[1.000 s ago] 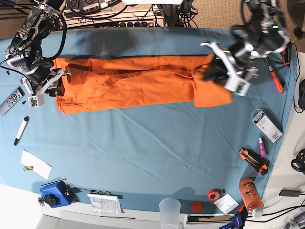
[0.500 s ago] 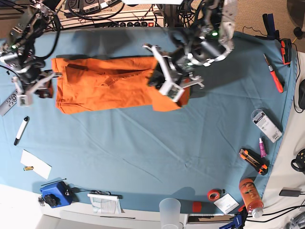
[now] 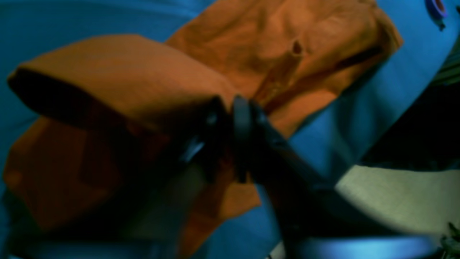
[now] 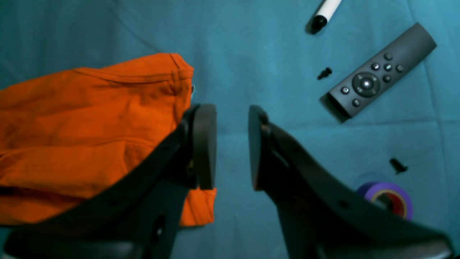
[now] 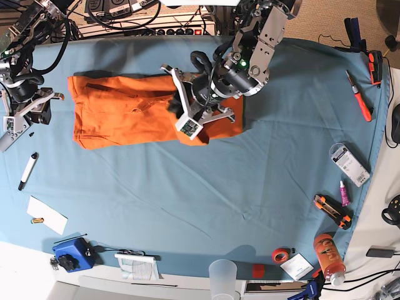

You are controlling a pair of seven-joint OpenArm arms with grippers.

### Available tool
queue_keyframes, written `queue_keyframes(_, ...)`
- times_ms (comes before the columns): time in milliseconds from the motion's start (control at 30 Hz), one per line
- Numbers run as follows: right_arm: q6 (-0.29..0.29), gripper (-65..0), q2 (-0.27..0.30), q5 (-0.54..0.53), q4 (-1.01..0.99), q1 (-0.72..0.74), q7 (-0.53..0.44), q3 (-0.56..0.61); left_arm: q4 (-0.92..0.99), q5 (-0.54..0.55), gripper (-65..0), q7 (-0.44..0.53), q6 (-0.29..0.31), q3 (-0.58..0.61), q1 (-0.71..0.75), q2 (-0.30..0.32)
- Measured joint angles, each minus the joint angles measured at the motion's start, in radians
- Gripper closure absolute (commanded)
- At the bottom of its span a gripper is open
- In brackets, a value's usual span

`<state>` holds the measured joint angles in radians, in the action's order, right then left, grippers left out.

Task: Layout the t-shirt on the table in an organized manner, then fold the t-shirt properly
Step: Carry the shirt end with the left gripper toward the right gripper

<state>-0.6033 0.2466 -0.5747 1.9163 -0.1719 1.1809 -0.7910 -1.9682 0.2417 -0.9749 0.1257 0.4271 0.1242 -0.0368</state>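
My left hand (image 5: 187, 112) sits over the middle of the t-shirt (image 5: 125, 112), its dark fingers (image 3: 240, 118) pressed against a raised fold of orange cloth; the left wrist view is too blurred for me to tell whether they pinch the cloth or have parted from it. One t-shirt lies on the counter (image 5: 206, 194), stretched as a band along the far side, with its right-hand end doubled back toward the middle under my left arm.

My right hand (image 4: 231, 144) hangs with a narrow gap between its two pads, holding nothing, just beside the shirt's hemmed corner (image 4: 179, 73) and apart from it. In the base view it is off the shirt's left end (image 5: 25, 109).

Around that hand I count one grey remote control (image 4: 381, 79), one white marker with a black cap (image 4: 323, 12), two small black screws (image 4: 325, 73), and one roll of purple tape (image 4: 386, 194). I can read no writing on any of them.
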Motion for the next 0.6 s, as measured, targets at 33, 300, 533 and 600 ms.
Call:
queue_keyframes(33,0.0,-15.9,0.0,0.0,0.0,0.0,0.0,0.0,-0.011,0.025,-27.3,0.0,-0.002,0.005,0.0,-0.003)
queue_keyframes(300,0.0,-15.9,0.0,0.0,0.0,0.0,-0.003,0.0,-0.217,-0.061,-27.9,-0.019,-0.033,0.014,0.0,-0.018)
queue_keyframes(533,0.0,-15.9,0.0,-0.001,0.0,0.0,-0.004,0.0,-0.169,-0.289,-16.8,-0.069,-0.161,0.012,0.035,0.072)
queue_keyframes(600,0.0,-15.9,0.0,0.0,0.0,0.0,-0.008,0.0,-0.169,-0.305,-10.3,-0.064,-0.192,0.012,0.048,0.077)
